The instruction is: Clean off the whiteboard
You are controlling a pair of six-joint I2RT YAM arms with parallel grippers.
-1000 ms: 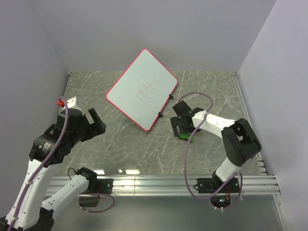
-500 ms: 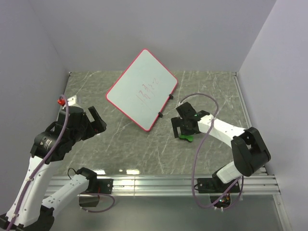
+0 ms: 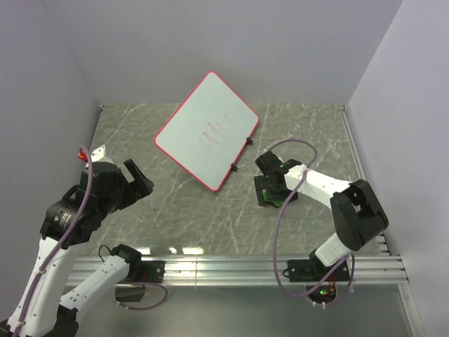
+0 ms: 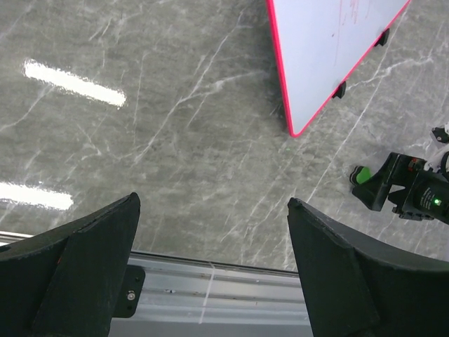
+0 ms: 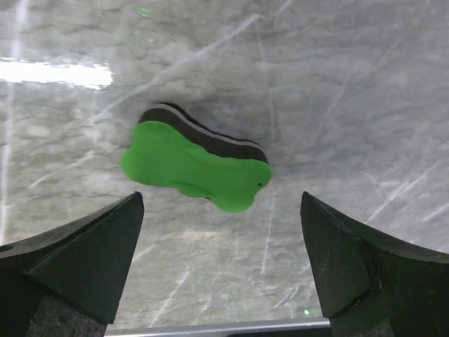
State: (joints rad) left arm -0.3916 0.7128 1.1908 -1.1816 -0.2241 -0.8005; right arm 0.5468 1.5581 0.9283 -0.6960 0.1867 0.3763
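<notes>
The whiteboard [image 3: 207, 130], white with a red-pink rim and red scribbles in its middle, lies tilted at the table's back centre; its near corner shows in the left wrist view [image 4: 330, 49]. A green eraser [image 5: 193, 168] with a black underside lies flat on the table. My right gripper [image 3: 270, 189] hovers over it, open and empty [image 5: 219, 200], the eraser just ahead of the fingertips. My left gripper [image 3: 142, 177] is open and empty [image 4: 214, 202], held above the table's left front, far from the board.
The red and white parts at the table's left edge belong to my left wrist. An aluminium rail [image 3: 231, 267] runs along the front edge. Grey walls close in the back and both sides.
My right gripper has shifted slightly toward the front right and now sits over the eraser. My left arm has drawn back a little toward the front left.
</notes>
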